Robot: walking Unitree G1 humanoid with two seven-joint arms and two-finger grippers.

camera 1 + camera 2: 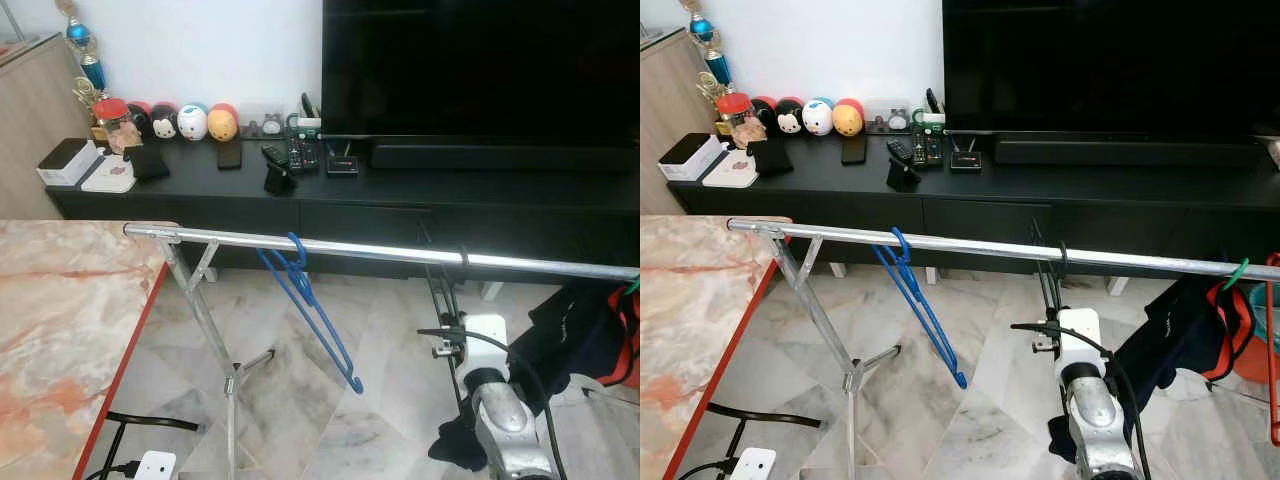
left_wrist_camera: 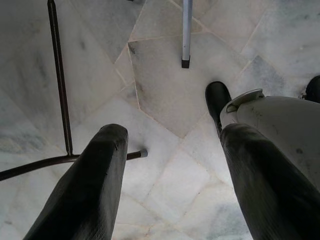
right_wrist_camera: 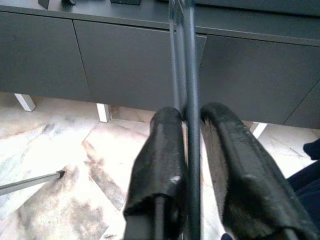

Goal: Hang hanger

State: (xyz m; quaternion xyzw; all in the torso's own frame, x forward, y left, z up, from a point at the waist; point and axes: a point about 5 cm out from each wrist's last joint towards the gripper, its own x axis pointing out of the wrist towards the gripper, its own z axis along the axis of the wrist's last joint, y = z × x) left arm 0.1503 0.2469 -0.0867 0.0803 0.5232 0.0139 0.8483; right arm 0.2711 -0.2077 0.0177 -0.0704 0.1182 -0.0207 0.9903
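Right wrist view: right gripper clamped on a thin black hanger, two dark wires pinched between the black fingers, jaws nearly closed around them, dark TV cabinet behind. From the head views, same black hanger hooked over the silver clothes rail, hanging just below it, right arm reaching up from underneath. Further along the rail toward its stand end, a blue hanger hooked on and tilted, lower corner swinging down toward the marble floor. At the far end of the rail, dark clothes and a red garment hanging. Beyond the rail, a black TV on the cabinet, with round plush toys and remotes on top. Beside the stand end of the rail, a marble-patterned table with a red edge. Left wrist view: left gripper pointing down at the floor, fingers spread wide apart, nothing between them, a rail-stand leg beyond.
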